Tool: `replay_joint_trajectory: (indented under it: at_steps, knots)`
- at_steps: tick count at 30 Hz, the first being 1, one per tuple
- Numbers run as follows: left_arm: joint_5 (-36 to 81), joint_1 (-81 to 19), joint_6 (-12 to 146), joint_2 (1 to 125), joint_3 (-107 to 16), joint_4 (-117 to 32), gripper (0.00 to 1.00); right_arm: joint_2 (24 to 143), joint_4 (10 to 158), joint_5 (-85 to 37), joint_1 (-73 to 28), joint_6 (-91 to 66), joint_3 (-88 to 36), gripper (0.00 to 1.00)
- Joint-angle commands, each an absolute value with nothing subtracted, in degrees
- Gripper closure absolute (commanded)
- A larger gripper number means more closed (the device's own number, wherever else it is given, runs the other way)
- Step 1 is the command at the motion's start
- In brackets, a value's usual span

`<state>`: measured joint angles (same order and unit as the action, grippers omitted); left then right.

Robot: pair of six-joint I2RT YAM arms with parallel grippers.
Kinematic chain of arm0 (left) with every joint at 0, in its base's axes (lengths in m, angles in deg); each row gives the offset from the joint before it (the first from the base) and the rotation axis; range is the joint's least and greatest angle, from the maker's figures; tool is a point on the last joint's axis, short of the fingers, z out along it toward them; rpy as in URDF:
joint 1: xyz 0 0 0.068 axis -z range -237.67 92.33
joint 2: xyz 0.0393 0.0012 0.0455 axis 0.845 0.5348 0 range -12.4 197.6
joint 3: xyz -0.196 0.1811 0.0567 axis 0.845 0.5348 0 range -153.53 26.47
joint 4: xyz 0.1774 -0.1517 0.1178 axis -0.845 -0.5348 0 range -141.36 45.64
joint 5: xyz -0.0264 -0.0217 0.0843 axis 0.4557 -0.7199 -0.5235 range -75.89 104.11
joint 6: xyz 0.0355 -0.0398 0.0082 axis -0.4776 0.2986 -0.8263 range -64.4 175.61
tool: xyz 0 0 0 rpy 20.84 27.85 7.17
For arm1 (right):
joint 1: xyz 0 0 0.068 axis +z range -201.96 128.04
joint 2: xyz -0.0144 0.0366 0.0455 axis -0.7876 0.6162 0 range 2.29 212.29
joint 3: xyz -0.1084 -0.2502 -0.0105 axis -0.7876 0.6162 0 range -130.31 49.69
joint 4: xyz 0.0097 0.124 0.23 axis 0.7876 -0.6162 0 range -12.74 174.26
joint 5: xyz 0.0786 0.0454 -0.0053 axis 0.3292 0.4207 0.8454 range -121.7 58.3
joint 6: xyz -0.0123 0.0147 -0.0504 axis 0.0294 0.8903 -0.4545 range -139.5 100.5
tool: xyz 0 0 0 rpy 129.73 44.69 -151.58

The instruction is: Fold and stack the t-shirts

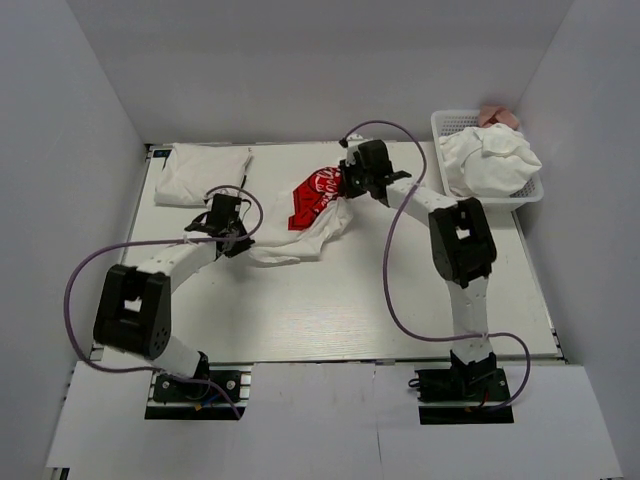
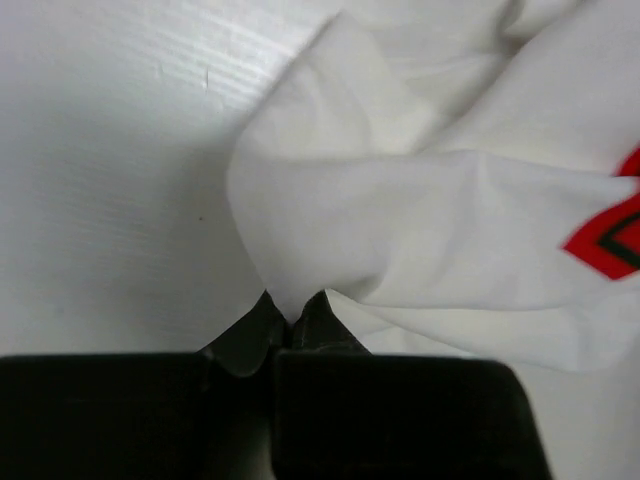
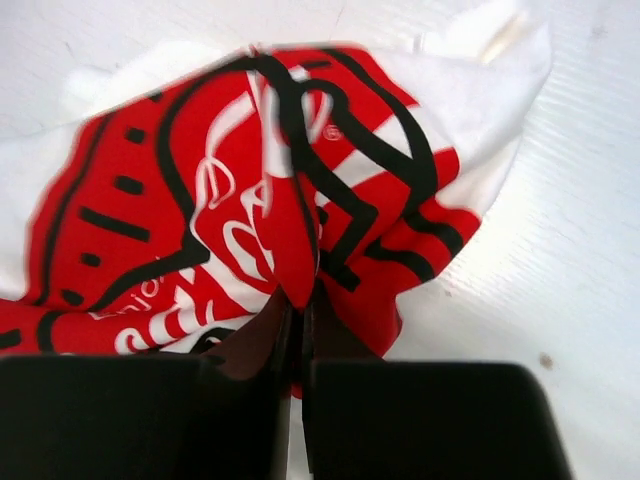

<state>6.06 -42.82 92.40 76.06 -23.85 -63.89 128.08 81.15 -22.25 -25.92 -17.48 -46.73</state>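
Top external: white table [image 1: 340,310], crumpled t-shirt [image 1: 305,238], grey walls [image 1: 300,60].

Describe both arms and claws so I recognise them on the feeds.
The left arm and right arm have white links between boxy black joint housings. A purple cable loops along each. The left claw and right claw have dark tapered fingers on black blocks. No markings show.

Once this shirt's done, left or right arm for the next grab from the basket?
Right, probably. The basket sits at the far right, beside the right gripper; the left gripper is on the opposite side. Both are shut on the printed shirt now.
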Motion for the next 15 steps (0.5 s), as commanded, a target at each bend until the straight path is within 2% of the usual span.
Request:
replay_joint_trajectory:
  at_steps: [1,3,4,7,10,15]
  knots:
    - [1.2,-41.9,90.5,65.9,-28.4,-61.0,1.00,110.4,92.5,-25.2,-25.8,-15.7,-38.5,1.00]
    - [2.2,-41.8,88.0,60.1,-29.6,-60.1,1.00,105.2,94.6,-29.0,-25.5,-16.2,-35.1,1.00]
    - [2.8,-41.8,87.3,58.2,-30.3,-59.3,1.00,98.5,96.4,-31.2,-25.3,-17.0,-31.1,1.00]
    - [4.4,-41.8,85.0,51.1,-34.8,-59.3,1.00,90.6,94.5,-35.9,-25.2,-18.4,-29.1,1.00]
    - [10.9,-41.8,82.1,43.6,-37.7,-56.7,1.00,81.1,90.6,-35.2,-24.8,-18.4,-29.4,1.00]
    - [14.7,-41.8,80.0,33.8,-43.1,-56.7,1.00,67.0,85.5,-30.5,-24.3,-17.3,-29.6,1.00]
